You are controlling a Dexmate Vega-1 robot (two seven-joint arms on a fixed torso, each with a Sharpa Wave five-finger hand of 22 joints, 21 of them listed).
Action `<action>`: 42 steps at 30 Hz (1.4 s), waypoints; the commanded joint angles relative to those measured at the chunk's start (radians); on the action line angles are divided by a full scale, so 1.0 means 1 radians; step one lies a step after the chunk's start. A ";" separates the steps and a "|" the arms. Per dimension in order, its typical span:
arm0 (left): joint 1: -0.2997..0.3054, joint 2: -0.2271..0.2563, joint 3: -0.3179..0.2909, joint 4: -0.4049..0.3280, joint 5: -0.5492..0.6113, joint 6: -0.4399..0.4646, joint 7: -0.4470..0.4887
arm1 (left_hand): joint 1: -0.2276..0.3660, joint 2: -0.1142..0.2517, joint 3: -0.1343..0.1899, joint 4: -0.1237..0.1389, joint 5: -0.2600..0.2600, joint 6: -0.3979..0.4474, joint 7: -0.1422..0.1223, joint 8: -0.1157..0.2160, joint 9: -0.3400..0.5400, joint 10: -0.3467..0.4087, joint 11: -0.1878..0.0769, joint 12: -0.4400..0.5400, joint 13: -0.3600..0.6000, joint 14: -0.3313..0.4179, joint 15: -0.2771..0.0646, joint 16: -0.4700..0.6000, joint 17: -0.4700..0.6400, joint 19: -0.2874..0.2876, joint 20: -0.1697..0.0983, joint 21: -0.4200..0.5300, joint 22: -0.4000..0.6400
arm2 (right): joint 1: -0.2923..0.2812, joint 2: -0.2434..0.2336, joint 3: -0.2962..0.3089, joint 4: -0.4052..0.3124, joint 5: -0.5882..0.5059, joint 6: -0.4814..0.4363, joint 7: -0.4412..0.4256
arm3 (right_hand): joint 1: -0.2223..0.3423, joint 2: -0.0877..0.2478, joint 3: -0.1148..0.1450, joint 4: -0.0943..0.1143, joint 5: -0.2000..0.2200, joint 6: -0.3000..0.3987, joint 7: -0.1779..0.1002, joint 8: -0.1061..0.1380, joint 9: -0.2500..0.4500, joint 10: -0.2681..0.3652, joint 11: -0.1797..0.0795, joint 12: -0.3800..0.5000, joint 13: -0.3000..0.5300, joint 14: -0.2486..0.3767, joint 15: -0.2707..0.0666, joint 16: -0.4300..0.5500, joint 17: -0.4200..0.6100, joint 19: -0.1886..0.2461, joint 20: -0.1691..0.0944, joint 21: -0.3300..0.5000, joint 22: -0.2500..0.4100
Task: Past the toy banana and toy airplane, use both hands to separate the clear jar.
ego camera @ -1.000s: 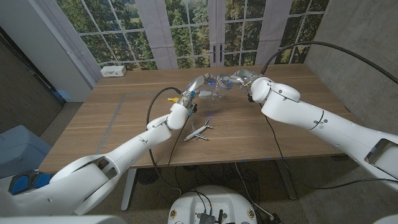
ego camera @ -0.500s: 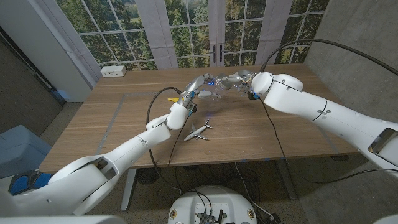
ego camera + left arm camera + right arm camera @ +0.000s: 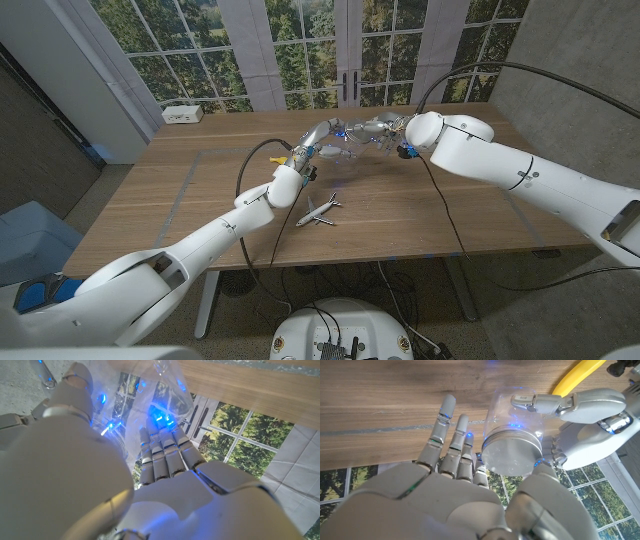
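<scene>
Clear plastic jar sits at upper centre of the head view, beyond the banana and airplane. Left hand grips its body; right hand spreads fingers around the metal lid. The right hand is still partly open; twisting loosely could slip.

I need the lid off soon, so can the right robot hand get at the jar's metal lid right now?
Probably yes. The right robot hand sits right behind the lid, fingers spread around it, while the left robot hand holds the jar body, leaving the lid free.
</scene>
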 commanded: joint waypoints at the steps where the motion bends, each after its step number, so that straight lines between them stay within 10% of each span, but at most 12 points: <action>1: -0.005 0.021 0.005 -0.036 -0.002 0.034 -0.062 | 0.199 0.205 0.035 0.040 0.008 0.449 -0.221 0.070 -0.001 0.425 -0.279 0.042 0.103 0.072 -0.249 -0.001 0.008 0.000 -0.026 0.011 0.000 | 0.001 0.007 -0.090 -0.047 -0.166 -0.061 -0.083 | -0.004 -0.011 -0.006 -0.006 -0.005 -0.028 0.038 -0.003 0.000 -0.056 0.014 -0.016 -0.007 -0.052 0.019 -0.025 -0.006 -0.036 0.025 -0.025 0.003; 9: -0.001 0.028 0.005 -0.066 0.006 0.077 -0.079 | 0.207 0.194 0.035 0.034 0.032 0.476 -0.208 0.072 -0.004 0.459 -0.274 0.050 0.110 0.095 -0.249 0.007 0.016 0.013 -0.020 0.020 -0.005 | -0.133 0.011 0.046 -0.042 -0.146 0.020 -0.198 | -0.048 -0.015 -0.025 0.006 0.001 0.007 0.054 0.014 0.001 -0.085 0.014 -0.012 -0.018 -0.117 0.035 -0.058 -0.016 -0.057 0.043 -0.052 0.004; 15: 0.000 0.030 0.008 -0.080 0.010 0.094 -0.085 | 0.209 0.191 0.036 0.035 0.043 0.476 -0.207 0.072 0.002 0.469 -0.274 0.052 0.114 0.105 -0.250 0.011 0.020 0.014 -0.018 0.022 -0.007 | -0.192 0.022 0.056 -0.047 -0.221 0.054 -0.285 | 0.032 0.037 0.019 -0.041 0.009 0.127 -0.017 0.054 0.002 0.040 -0.042 0.046 -0.012 0.011 -0.038 0.013 0.001 0.041 -0.019 -0.038 0.007; 20: 0.006 0.032 0.004 -0.091 0.012 0.097 -0.076 | 0.210 0.190 0.035 0.035 0.049 0.475 -0.207 0.071 0.005 0.469 -0.274 0.050 0.116 0.109 -0.250 0.012 0.022 0.016 -0.017 0.023 -0.008 | -0.081 0.039 -0.089 -0.047 -0.330 -0.102 -0.189 | 0.086 0.043 0.033 -0.062 0.014 0.186 -0.051 0.065 0.003 0.147 -0.075 0.096 0.018 0.138 -0.106 0.119 0.074 0.120 -0.072 -0.011 0.014; 26: 0.011 0.035 0.003 -0.104 0.020 0.110 -0.070 | 0.210 0.188 0.035 0.036 0.056 0.473 -0.208 0.071 0.009 0.468 -0.274 0.048 0.118 0.110 -0.249 0.012 0.025 0.015 -0.012 0.025 -0.010 | -0.025 0.039 -0.123 -0.042 -0.299 -0.144 -0.091 | -0.030 0.003 -0.021 -0.011 -0.006 0.072 -0.042 0.014 0.007 -0.009 -0.018 0.041 0.043 0.005 -0.026 0.068 0.089 0.092 -0.033 -0.017 0.016; 31: 0.015 0.034 0.005 -0.108 0.026 0.114 -0.062 | 0.210 0.187 0.034 0.038 0.062 0.469 -0.213 0.069 0.013 0.464 -0.274 0.045 0.121 0.109 -0.249 0.011 0.027 0.014 -0.011 0.026 -0.010 | 0.000 0.034 -0.146 -0.052 -0.294 -0.170 -0.079 | -0.057 -0.007 -0.033 -0.004 -0.006 0.059 -0.043 0.010 0.007 -0.021 -0.006 0.032 0.039 -0.021 -0.017 0.045 0.073 0.076 -0.020 -0.026 0.014; 42: 0.019 0.033 0.000 -0.108 0.022 0.104 -0.049 | 0.209 0.187 0.034 0.039 0.070 0.467 -0.213 0.066 0.017 0.460 -0.274 0.040 0.124 0.107 -0.249 0.009 0.030 0.014 -0.009 0.028 -0.011 | 0.050 0.027 -0.182 -0.053 -0.259 -0.187 -0.050 | 0.032 0.016 0.004 -0.049 0.006 0.165 -0.075 0.049 0.006 0.071 -0.031 0.057 0.024 0.048 -0.043 0.058 0.045 0.108 -0.045 -0.023 0.011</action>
